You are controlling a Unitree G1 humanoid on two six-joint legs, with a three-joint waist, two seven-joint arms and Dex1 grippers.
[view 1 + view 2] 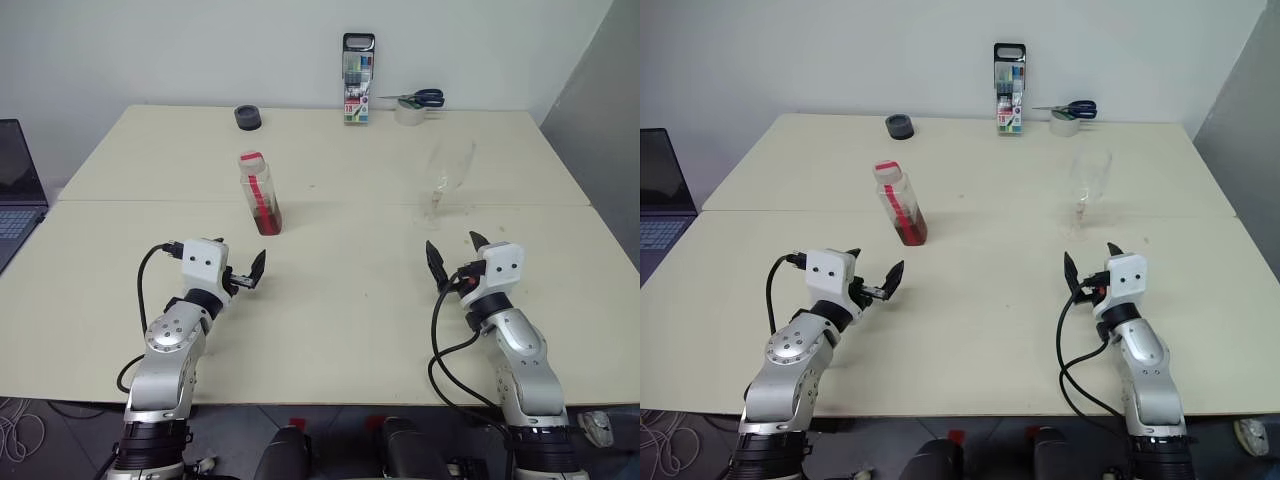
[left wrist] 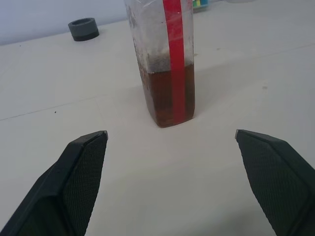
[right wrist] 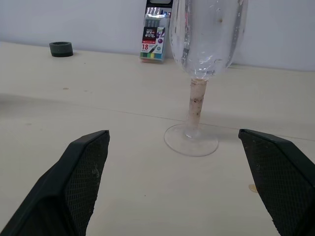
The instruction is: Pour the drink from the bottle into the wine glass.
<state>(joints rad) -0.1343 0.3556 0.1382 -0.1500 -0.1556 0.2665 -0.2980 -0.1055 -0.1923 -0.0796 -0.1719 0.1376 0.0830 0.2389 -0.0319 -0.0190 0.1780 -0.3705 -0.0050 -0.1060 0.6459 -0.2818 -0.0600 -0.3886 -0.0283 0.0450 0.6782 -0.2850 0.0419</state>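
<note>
Both hands are hovering spread and empty: left hand (image 1: 243,280) facing the capped bottle (image 1: 259,194), right hand (image 1: 455,258) facing the wine glass (image 1: 445,178). Reaching is beginning; next comes grasping the bottle.

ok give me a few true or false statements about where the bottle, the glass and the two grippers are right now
1. The small clear plastic bottle with the red label stripe stands upright with its cap on. True.
2. The clear stemmed wine glass already holds the reddish-brown drink. False: the glass is empty; the drink sits in the bottom of the bottle.
3. The left gripper is shut on the bottle. False: it is open, short of the bottle.
4. The right gripper is open with the wine glass ahead of it. True.
5. The marker-pen case lies flat beside the bottle. False: it stands upright at the table's far edge, near the scissors.
</note>
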